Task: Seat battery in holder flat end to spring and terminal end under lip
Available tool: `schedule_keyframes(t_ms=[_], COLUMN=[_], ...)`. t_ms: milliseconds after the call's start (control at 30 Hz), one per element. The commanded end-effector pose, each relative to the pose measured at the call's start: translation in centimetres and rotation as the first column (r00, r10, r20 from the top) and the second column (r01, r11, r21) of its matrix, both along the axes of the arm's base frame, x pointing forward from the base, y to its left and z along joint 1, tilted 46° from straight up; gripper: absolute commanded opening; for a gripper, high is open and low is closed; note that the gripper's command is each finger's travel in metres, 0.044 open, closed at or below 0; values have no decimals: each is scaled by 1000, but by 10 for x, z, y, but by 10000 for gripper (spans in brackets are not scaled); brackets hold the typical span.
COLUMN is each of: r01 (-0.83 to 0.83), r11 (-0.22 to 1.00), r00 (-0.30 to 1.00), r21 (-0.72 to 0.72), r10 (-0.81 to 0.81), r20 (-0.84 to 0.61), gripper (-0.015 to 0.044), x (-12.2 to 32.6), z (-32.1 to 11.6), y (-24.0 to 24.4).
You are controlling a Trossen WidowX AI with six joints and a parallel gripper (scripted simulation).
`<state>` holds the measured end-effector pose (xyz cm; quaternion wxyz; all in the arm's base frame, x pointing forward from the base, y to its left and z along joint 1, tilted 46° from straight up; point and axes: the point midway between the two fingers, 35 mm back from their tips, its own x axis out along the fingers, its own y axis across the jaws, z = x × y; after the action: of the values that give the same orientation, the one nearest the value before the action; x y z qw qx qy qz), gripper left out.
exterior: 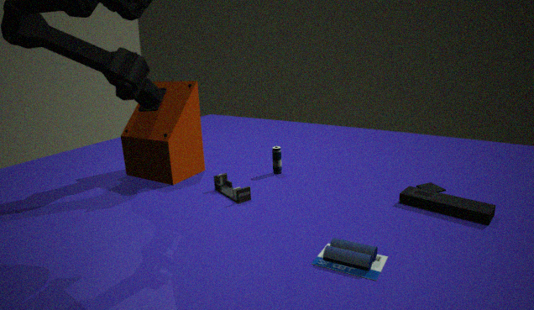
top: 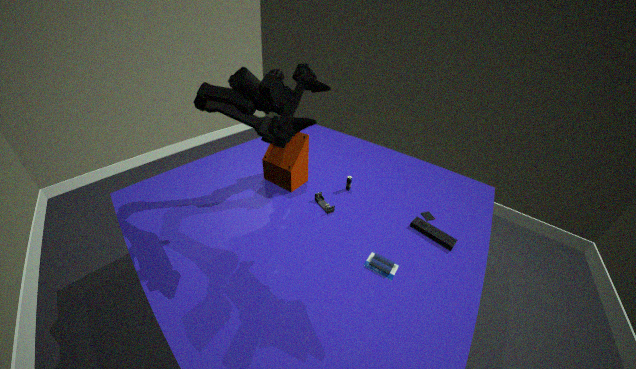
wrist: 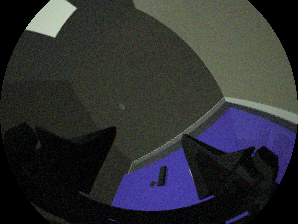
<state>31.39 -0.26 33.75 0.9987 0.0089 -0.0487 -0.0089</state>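
The battery (top: 349,183) (exterior: 277,160) stands upright, dark with a pale band and a pale top; which end is up is too small to tell. The small grey-black holder (top: 324,204) (exterior: 242,194) sits on the blue table, with a raised wall at each end and no battery in it. It lies a short way from the battery, nearer the camera in the exterior view. My gripper (top: 322,104) (wrist: 149,134) is open and empty, high above the table and far from both. Neither battery nor holder shows in the wrist view.
An orange block (top: 299,163) (exterior: 186,144) carries the arm beside the holder. A card with two blue cylinders (top: 382,265) (exterior: 348,256) lies nearer the camera. A long black bar (top: 433,233) (exterior: 447,206) (wrist: 162,176) lies right, beside a small dark plate (top: 427,216) (wrist: 152,184).
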Motion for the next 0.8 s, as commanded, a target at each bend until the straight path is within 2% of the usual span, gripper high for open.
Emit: schedule_keyframes(t_ms=[0, 200, 467, 633, 767], r01=[2, 60, 18, -90, -223], r11=[1000, 996, 967, 914, 841], r00=[1000, 929, 620, 365, 166], r21=[-1, -63, -255, -395, -492], r10=[-2, -79, -211, -339, -465], r20=[-11, -361, -756, -867, -870], gripper=[374, 216, 6, 0, 0], x=[2, 50, 75, 65, 50], z=[-2, -81, -207, -276, -322], y=[0, 1, 11, 13, 11])
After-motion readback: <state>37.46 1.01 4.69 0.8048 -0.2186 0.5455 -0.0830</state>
